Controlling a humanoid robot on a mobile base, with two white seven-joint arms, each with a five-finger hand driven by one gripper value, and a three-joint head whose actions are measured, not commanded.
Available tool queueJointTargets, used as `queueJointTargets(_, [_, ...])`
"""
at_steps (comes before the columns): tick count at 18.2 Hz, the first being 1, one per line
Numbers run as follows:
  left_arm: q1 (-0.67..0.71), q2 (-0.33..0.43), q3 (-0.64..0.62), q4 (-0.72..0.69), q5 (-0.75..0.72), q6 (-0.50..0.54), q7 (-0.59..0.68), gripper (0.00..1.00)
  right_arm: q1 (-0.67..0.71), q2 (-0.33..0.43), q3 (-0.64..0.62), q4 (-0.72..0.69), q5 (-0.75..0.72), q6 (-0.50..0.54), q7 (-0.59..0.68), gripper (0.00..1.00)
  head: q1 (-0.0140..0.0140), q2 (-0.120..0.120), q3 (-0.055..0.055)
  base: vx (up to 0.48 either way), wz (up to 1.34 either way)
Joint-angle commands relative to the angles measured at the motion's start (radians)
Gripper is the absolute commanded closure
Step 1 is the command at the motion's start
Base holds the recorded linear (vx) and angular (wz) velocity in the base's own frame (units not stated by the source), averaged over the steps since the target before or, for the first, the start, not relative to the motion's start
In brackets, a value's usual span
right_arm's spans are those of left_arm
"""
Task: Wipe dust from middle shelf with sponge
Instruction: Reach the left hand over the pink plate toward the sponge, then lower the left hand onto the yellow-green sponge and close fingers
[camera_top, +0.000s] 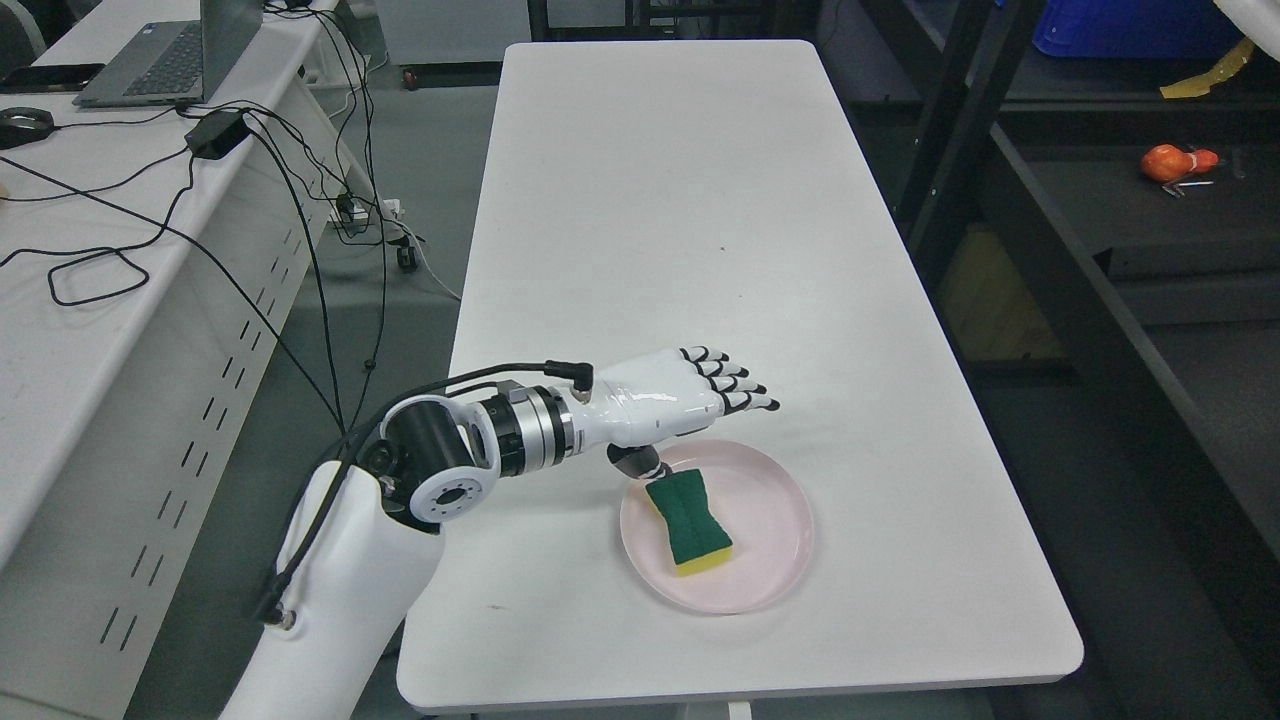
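Left hand (700, 392): it is hovering above the far-left rim of the pink plate (775, 560), palm turned down, fingers (735, 385) extended and lightly spread, gripping nothing. The thumb is hanging below the palm, its tip appearing just at the sponge's upper end; actual contact cannot be told from this view.
Right hand: it is not showing in the head view.
Sponge (688, 522): it is lying flat inside the pink plate, left of the plate's middle, green scouring face up, yellow foam showing along its lower edge.
Direction from hand: the sponge is lying at about 6 o'clock from the palm in the picture, close under it.
Long axis: it is running roughly from 11 o'clock to 5 o'clock, crossing the line of the fingers, which are pointing toward 3 o'clock.
Nearer hand: the left, the only one in view.
Plate position: it is sitting on the white table (680, 200), near the front edge.
Shelf (1120, 330): dark racking is standing at 3 o'clock of the table, well apart from the sponge.
Step in hand (judgement): the hand is positioning for the pickup; the sponge is not yet grasped, and wiping is not yet begun.
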Motion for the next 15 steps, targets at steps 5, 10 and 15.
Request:
queueJointTargets(5, [-0.029, -0.006, -0.285, -0.046, -0.064, -0.009, -0.076, 0.13, 0.0, -0.017, 0.0, -0.017, 0.0, 0.001, 0.001, 0.0, 0.0, 0.0, 0.0, 0.0, 0.0])
queueJointTargets(10, [-0.032, 0.008, -0.235, -0.135, -0.081, 0.0, -0.108, 0.15, 0.0, -0.017, 0.0, -0.017, 0.0, 0.001, 0.001, 0.0, 0.0, 0.0, 0.0, 0.0, 0.0])
queueJointTargets(15, [-0.046, 0.08, -0.173, -0.199, -0.08, -0.003, -0.193, 0.14, 0.0, -0.017, 0.0, -0.017, 0.0, 0.001, 0.001, 0.0, 0.0, 0.0, 0.0, 0.0, 0.0])
